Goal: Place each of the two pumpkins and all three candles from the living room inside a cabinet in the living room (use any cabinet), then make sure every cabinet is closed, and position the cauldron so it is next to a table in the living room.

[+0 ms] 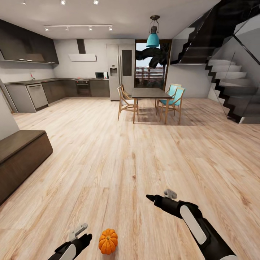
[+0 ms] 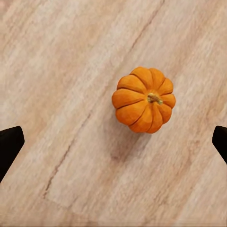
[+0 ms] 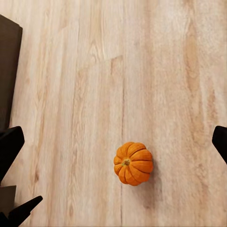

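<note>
We saw bare wood floor [image 1: 144, 151] open on every side of the pumpkin [image 1: 108, 241] — nothing crowded it — while the low dark cabinet [image 1: 20, 159] stood well off to the left and the dining table [image 1: 151, 94] far ahead.

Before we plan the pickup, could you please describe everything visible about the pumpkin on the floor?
The pumpkin is small, round and orange, with ribbed sides and a short brownish stem on top. It sits upright on the pale wooden floor, between the two arms and nearer the left gripper. Nothing but the floor touches it.
</note>
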